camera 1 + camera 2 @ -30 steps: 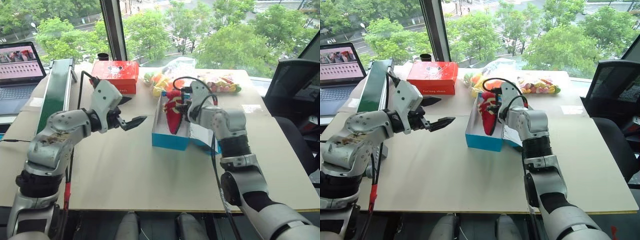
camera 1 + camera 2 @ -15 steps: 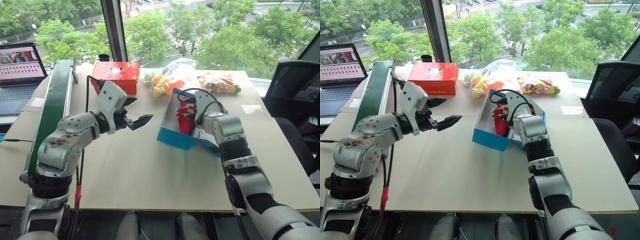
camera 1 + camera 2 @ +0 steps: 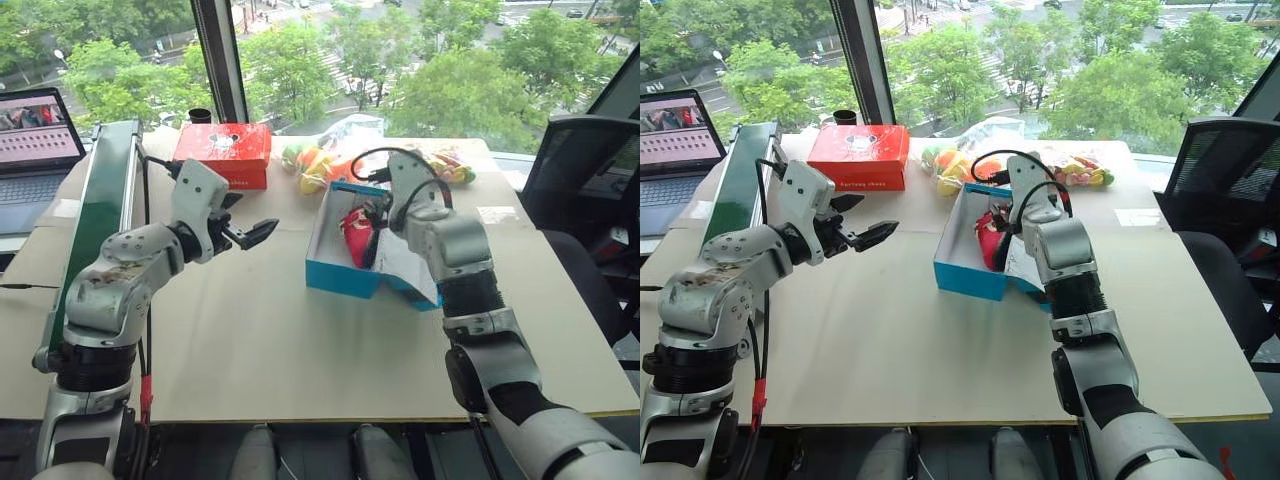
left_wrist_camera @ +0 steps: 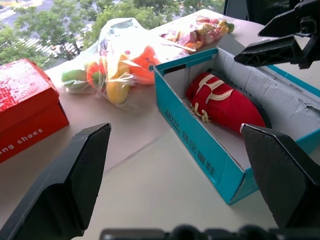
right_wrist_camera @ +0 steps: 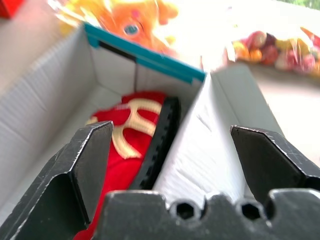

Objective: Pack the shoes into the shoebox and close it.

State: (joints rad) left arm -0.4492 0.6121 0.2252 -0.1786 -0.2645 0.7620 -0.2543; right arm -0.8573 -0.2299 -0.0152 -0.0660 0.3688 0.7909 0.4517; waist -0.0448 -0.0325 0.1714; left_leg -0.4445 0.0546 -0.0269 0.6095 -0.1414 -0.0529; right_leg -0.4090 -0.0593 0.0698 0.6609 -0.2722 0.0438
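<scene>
One red shoe sits inside the light-blue shoebox (image 3: 345,275), lid still open, around the middle of a beige table (image 3: 250,340) toward its far edge. Right gripper (image 4: 280,42) hovers over the box with fingers spread wide and empty, left gripper (image 3: 245,225) also wide apart over bare tabletop. Red box (image 3: 222,152) and bagged toys (image 4: 120,62) line the window edge; laptop (image 3: 35,140) and office chair (image 3: 585,185) flank the table.
</scene>
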